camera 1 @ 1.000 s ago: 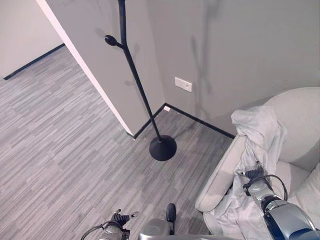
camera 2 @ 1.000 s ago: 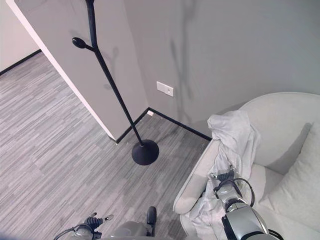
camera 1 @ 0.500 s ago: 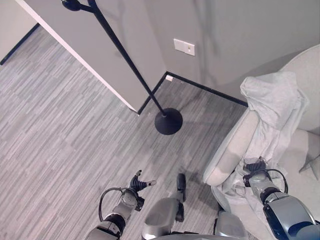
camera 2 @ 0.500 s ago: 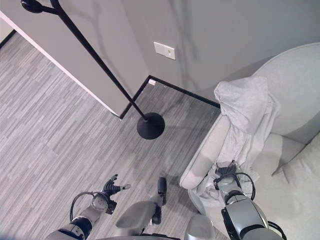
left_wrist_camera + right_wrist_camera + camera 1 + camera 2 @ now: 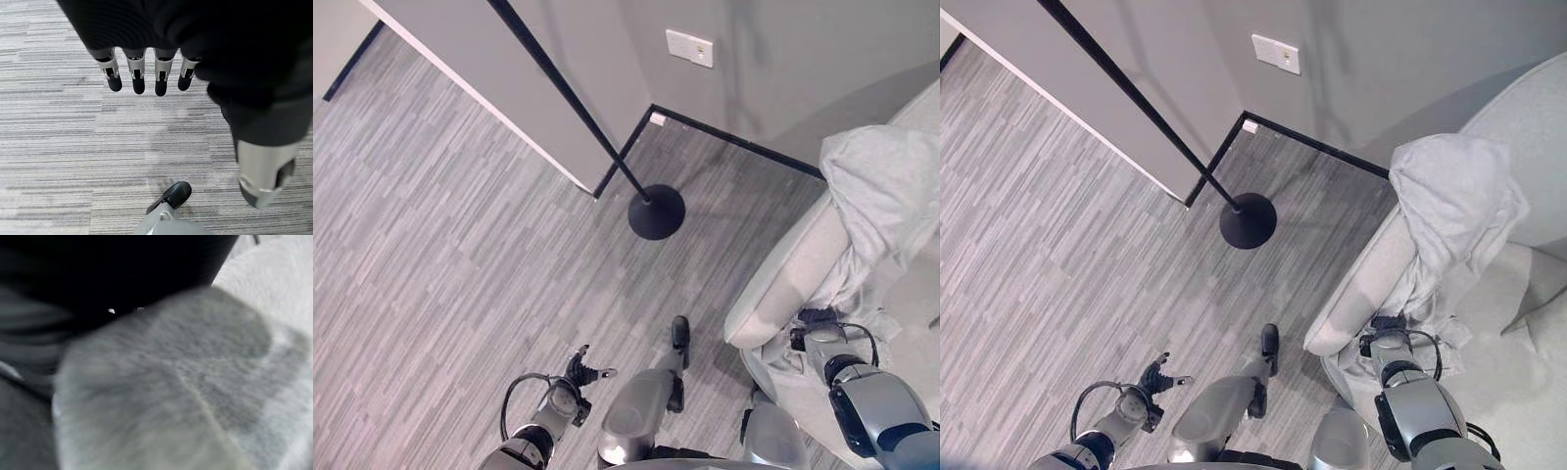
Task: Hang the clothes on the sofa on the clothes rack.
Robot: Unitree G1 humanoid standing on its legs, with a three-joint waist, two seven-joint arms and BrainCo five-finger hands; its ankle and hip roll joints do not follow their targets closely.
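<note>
A light grey garment [image 5: 881, 186] hangs over the arm and back of the pale sofa [image 5: 781, 286] on the right. My right hand [image 5: 813, 325] is pushed into the garment's lower folds beside the sofa arm, its fingers hidden by cloth. The right wrist view has the grey cloth [image 5: 171, 396] pressed close under the hand's dark cover [image 5: 112, 274]. The black clothes rack stands left of the sofa, its slanting pole [image 5: 570, 98] ending in a round base [image 5: 656, 212] on the floor. My left hand [image 5: 578, 373] hangs low over the carpet, fingers [image 5: 138, 78] straight and holding nothing.
A grey wall corner [image 5: 607, 181] juts out just behind the rack's base, with a white wall socket [image 5: 690, 47] to its right. Grey striped carpet [image 5: 440, 255] spreads out to the left and front.
The camera has tipped down and moved, so the rack's hook has left the picture. My right hand has moved down into the garment. My left hand shows more fully over the carpet.
</note>
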